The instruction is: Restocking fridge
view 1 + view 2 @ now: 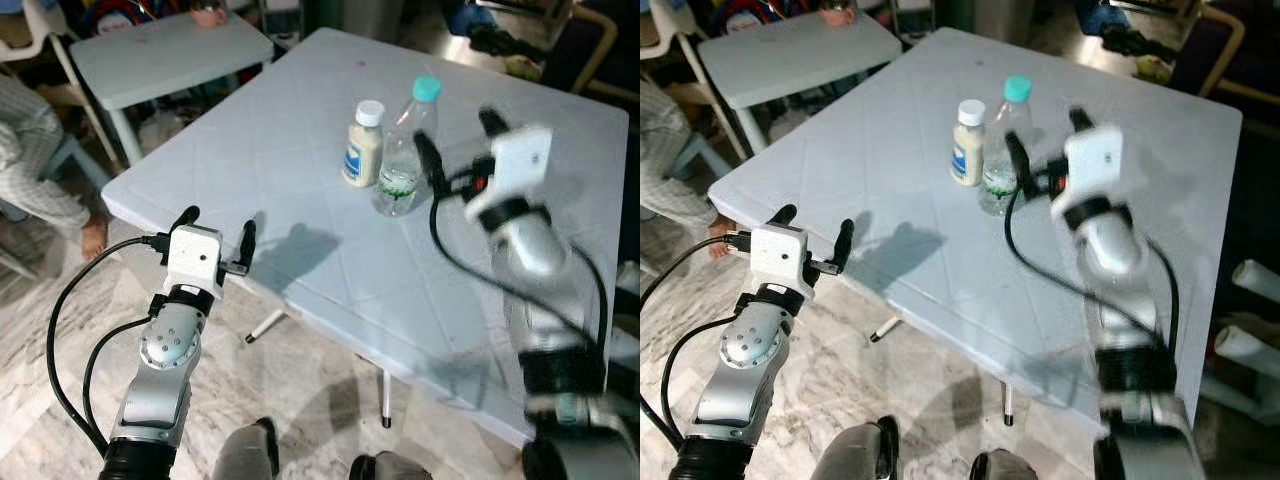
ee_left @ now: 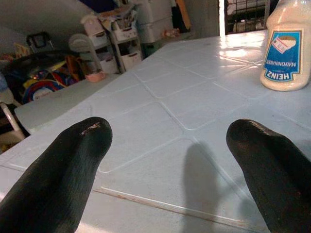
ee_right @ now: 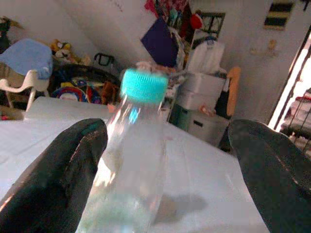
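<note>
A white Heinz mayonnaise bottle (image 1: 362,145) and a clear water bottle with a teal cap (image 1: 405,150) stand side by side near the middle of the pale blue table (image 1: 300,130). My right gripper (image 1: 455,130) is open just right of the water bottle, blurred by motion. In the right wrist view the water bottle (image 3: 133,160) stands between the fingers, close to one finger (image 3: 58,170). My left gripper (image 1: 219,222) is open at the table's near left edge, holding nothing. Its wrist view looks across the table top toward the mayonnaise bottle (image 2: 286,53).
A smaller table (image 1: 165,50) with a pink cup (image 1: 208,14) stands at the back left. A seated person (image 1: 30,150) is at the far left. A dark chair (image 1: 590,50) stands at the back right. Marble floor lies under the table's near edge.
</note>
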You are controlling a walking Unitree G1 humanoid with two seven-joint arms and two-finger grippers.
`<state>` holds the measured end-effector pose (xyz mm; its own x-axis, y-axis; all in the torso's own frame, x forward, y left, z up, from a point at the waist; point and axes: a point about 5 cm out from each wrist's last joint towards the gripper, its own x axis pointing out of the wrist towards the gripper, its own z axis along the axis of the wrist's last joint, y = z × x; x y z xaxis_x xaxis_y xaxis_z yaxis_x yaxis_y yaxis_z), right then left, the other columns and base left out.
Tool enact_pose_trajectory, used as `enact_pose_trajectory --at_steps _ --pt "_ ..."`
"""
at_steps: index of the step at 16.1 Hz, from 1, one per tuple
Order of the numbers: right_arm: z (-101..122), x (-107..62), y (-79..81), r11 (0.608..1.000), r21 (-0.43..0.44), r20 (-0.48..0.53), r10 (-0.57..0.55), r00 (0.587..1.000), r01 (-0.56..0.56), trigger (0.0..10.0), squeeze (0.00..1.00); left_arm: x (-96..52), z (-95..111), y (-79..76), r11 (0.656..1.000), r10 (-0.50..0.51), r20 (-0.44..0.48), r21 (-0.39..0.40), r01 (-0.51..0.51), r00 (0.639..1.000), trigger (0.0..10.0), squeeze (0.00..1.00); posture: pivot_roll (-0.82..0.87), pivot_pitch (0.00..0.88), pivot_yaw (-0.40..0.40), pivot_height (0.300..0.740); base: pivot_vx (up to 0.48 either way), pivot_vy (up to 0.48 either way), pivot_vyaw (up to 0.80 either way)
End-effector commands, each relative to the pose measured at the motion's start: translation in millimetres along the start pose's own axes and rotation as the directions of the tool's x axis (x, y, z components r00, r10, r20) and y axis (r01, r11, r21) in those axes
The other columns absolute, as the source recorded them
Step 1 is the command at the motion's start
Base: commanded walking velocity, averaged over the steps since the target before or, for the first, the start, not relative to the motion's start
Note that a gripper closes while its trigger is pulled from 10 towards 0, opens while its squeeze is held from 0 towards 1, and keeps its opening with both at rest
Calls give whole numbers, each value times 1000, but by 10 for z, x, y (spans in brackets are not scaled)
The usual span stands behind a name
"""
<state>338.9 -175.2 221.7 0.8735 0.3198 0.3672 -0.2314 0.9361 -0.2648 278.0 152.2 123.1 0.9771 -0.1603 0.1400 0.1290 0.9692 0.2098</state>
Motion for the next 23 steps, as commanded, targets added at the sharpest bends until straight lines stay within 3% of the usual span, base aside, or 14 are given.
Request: enact_pose_trajectory --at_steps 1,4,7,8,10,13,14,15,16,17,19,23 --pt "35 64 -24 1000 13 21 13 1000 -13 10000 0 -26 9 8 1000 -8 -4 17 8 1000 10000 0 109 137 7 740 0 0 0" --pt "136 262 -35 997 48 61 54 997 -57 10000 0 -49 12 35 1000 0 -13 22 1 1000 10000 0 125 141 9 740 0 0 0" --pt "169 372 58 987 92 73 126 989 -132 10000 0 -56 6 48 1000 -1 -20 28 2 1000 10000 0 132 139 10 740 0 0 0" --pt "159 419 90 983 122 60 134 989 -141 3725 0 -55 4 44 1000 -6 -23 28 7 1000 10000 0 133 136 7 740 0 0 0" --pt "116 446 113 981 138 26 137 990 -139 0 0 -49 2 35 1000 -12 -27 23 13 1000 10000 0 134 133 4 740 0 0 0" --pt "43 465 107 986 127 -44 111 993 -104 0 0 -50 -10 12 1000 -21 -33 15 22 999 10000 0 131 129 2 740 0 0 0" --pt "32 486 68 989 127 -75 82 994 -72 1647 0 -54 -18 -9 999 -32 -37 6 32 999 10000 0 129 127 3 740 0 0 0" --pt "27 502 43 990 129 -86 70 994 -59 2667 0 -53 -19 -24 999 -40 -39 1 41 998 10000 0 128 126 3 740 0 0 0" --pt "21 511 34 989 142 -93 66 994 -52 4235 0 -52 -23 -30 999 -44 -41 -1 44 998 10000 0 127 126 4 740 0 0 0" --pt "5 522 21 988 148 -108 58 992 -42 9804 0 -50 -27 -36 999 -50 -44 -3 50 998 10000 0 126 127 3 740 0 0 0" --pt "-14 536 15 985 168 -119 59 991 -38 10000 0 -50 -31 -45 999 -53 -46 -4 53 998 10000 0 126 129 2 740 0 0 0" --pt "31 593 24 990 108 -109 98 989 -86 10000 0 -63 -38 -55 998 -55 -51 -8 54 997 10000 0 128 132 -3 740 0 0 0"
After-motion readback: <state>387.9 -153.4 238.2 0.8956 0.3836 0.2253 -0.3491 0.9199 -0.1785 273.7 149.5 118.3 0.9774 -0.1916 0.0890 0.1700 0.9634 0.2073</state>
